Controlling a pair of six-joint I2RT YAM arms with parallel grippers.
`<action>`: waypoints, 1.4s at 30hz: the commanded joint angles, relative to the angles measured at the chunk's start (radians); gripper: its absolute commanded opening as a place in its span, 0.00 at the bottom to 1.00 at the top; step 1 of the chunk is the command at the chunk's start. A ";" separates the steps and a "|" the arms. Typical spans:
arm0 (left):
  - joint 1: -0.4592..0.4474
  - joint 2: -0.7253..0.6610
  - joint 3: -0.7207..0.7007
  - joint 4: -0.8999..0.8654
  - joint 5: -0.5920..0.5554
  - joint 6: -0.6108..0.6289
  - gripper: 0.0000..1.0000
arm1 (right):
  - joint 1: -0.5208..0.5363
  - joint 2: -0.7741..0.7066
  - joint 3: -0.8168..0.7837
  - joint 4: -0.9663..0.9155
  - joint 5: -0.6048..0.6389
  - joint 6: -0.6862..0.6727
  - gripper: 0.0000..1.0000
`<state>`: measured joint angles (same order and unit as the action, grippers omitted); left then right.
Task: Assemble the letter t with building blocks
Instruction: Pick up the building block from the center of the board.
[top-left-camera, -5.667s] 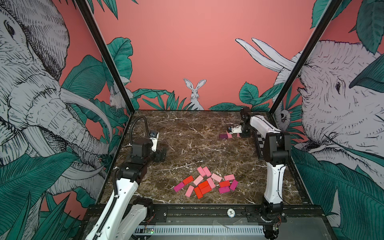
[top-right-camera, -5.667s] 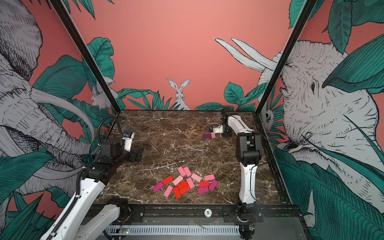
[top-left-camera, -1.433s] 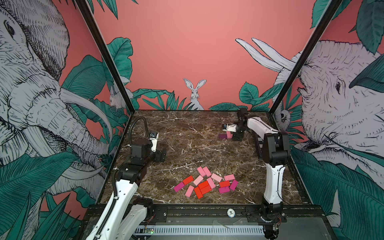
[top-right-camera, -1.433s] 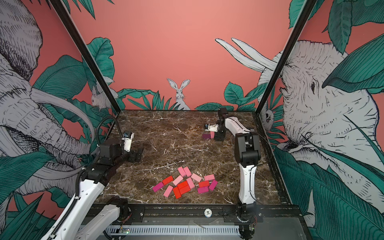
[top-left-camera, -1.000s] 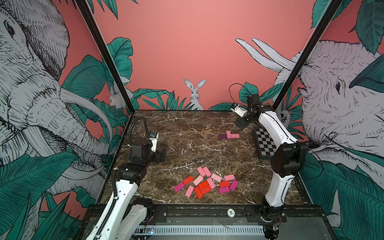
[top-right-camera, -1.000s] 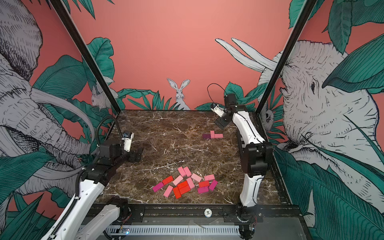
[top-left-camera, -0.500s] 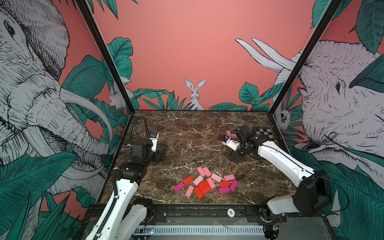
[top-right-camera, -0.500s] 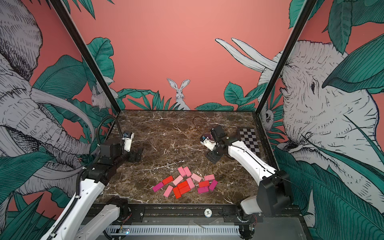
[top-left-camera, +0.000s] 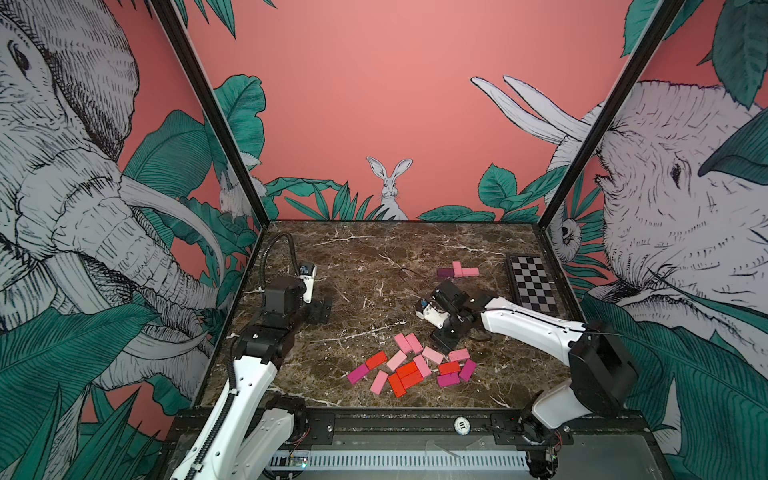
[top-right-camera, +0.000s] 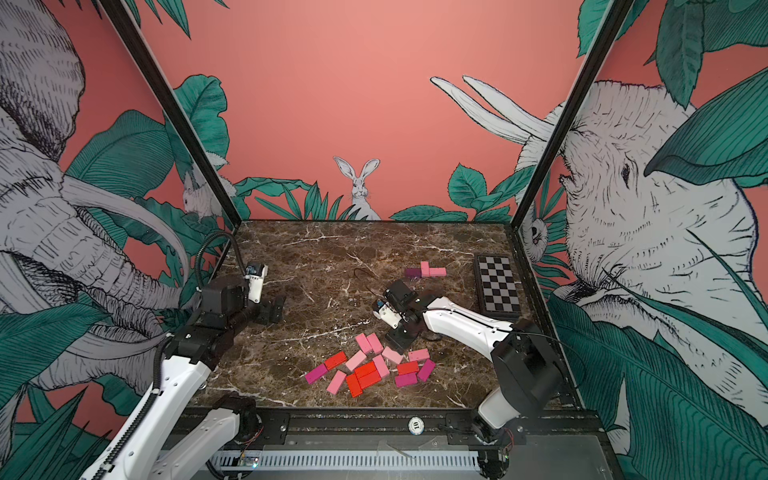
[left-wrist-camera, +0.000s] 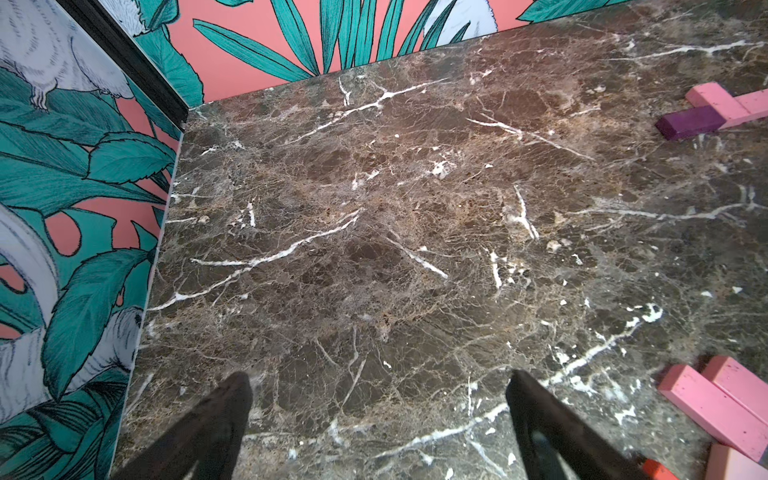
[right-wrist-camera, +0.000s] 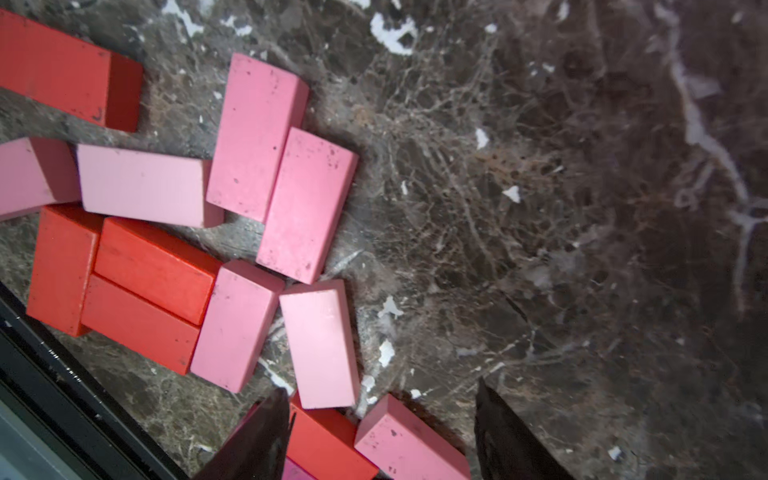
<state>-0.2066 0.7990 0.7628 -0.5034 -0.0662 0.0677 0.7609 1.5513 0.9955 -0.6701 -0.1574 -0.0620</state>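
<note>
Looking at both top views: pile (top-left-camera: 409, 368) of red, pink and magenta blocks lies lower centre of frame on the marble (top-left-camera: 365, 257), all flat, most touching a neighbour. Pink pair (top-left-camera: 403, 343) lies side by side at its upper edge, red trio (top-left-camera: 407, 372) is packed together in the middle, magenta ones are at the left and right ends

Second group sits right of centre, higher in frame: purple block (top-left-camera: 445, 272) in line with a pink block (top-left-camera: 469, 272), and a pink stub (top-left-camera: 457, 264) sticks out at the join, all touching. Checkerboard (top-left-camera: 532, 282) is just right of it, not touching

Right gripper (top-left-camera: 445, 336) sits low at the pile's upper right edge, arm stretched in from lower right of frame. On the right wrist cam I see the jaws partly apart with nothing pinched. A loose pink (right-wrist-camera: 409, 436) lies in the gap, next to a red block (right-wrist-camera: 328, 436) by one finger. Can't tell if either finger touches them

Left gripper (top-left-camera: 320, 311) is left of centre, near the left wall (top-left-camera: 124, 249), well apart from every block. On the left wrist cam I see its jaws wide and empty over the marble, with the purple block and pink pair off to one side
</note>
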 joint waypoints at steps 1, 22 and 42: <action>0.001 -0.005 0.000 -0.006 -0.009 -0.007 0.98 | 0.023 0.012 -0.017 0.023 0.005 0.060 0.67; 0.001 0.007 -0.003 -0.003 -0.007 -0.001 0.98 | 0.120 0.169 -0.011 0.048 0.052 0.156 0.52; 0.001 0.031 0.001 -0.005 0.003 0.000 0.98 | 0.146 0.167 0.036 -0.013 0.203 0.307 0.24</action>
<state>-0.2066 0.8284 0.7628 -0.5034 -0.0681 0.0681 0.9031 1.7233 1.0187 -0.6533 -0.0044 0.1879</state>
